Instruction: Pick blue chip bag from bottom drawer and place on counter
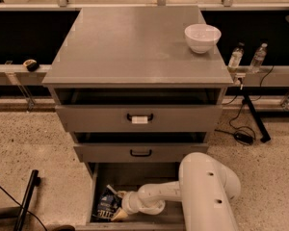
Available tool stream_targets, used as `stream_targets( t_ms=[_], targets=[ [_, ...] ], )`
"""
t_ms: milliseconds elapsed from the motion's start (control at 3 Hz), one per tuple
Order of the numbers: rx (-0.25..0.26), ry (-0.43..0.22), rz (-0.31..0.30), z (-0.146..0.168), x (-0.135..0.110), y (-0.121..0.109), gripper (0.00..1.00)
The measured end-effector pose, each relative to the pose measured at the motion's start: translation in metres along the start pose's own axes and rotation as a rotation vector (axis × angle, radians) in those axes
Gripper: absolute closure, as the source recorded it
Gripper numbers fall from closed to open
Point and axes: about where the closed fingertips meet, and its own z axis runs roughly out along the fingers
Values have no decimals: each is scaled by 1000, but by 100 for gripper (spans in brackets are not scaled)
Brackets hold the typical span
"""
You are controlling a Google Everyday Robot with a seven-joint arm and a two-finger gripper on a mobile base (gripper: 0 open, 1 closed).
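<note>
- Pincer (115, 204) sits down inside the bottom drawer (135, 174), spread wide
- Blue chip bag (106, 209) lies just left of it (touching, it seems)
- Surface (135, 42) well above, white bowl (202, 36) up-right

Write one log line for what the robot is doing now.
gripper: down in bottom drawer, at blue chip bag | bag: lying in drawer | counter: white bowl, no bag yet

You're looking at a smooth grey surface (135, 47), matt with a faint sheen. White bowl (202, 36): glossy, ceramic-looking. Blue chip bag (105, 209): crinkled, shiny film. Gripper (117, 204), down in the bottom drawer (144, 177) at the bag: smooth pale plastic shell. Floor (29, 148): speckled, rough.
</note>
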Motion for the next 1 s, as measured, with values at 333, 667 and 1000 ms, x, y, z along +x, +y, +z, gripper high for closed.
stream_targets(
  t_ms=[333,667,1000],
  targets=[
    [-32,-19,41,17,5,7,56],
    [-36,-25,46,16,3,7,79],
    [-13,-140,-2,4,-9,-6,100]
  ],
)
